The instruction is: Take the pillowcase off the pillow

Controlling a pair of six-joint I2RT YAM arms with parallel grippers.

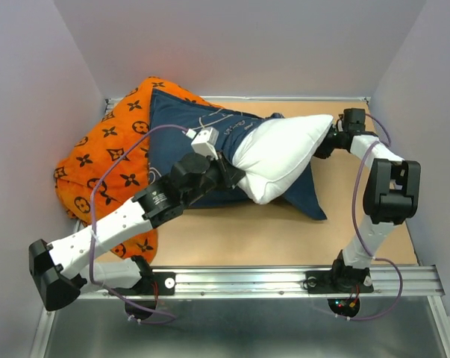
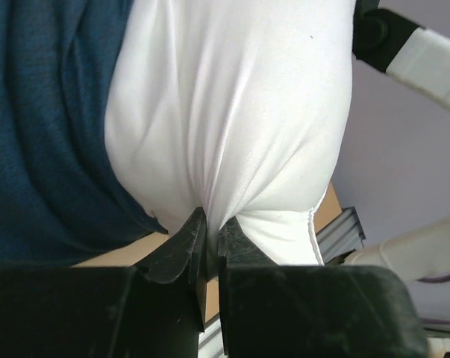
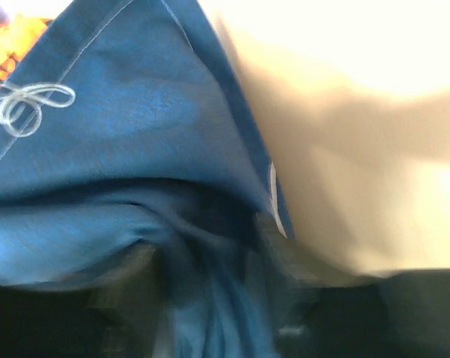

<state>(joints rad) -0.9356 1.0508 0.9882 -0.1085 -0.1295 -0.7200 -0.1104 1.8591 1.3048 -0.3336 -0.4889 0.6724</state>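
Observation:
The white pillow [image 1: 280, 153] lies across the middle of the table, mostly out of the navy pillowcase [image 1: 181, 130], which lies under and behind it. My left gripper [image 1: 238, 179] is shut on a pinch of the pillow's white fabric [image 2: 232, 119], with the jaws [image 2: 212, 227] closed at its lower edge and the pillowcase [image 2: 45, 134] to the left. My right gripper [image 1: 325, 145] is at the pillow's far right corner. In the blurred right wrist view, navy pillowcase fabric [image 3: 135, 149] bunches into my right gripper [image 3: 217, 298], with the bare table top to the right.
An orange cushion with black motifs [image 1: 105, 160] lies at the back left, partly under the pillowcase and my left arm. Grey walls close in the back and sides. A metal rail [image 1: 284, 280] runs along the near edge.

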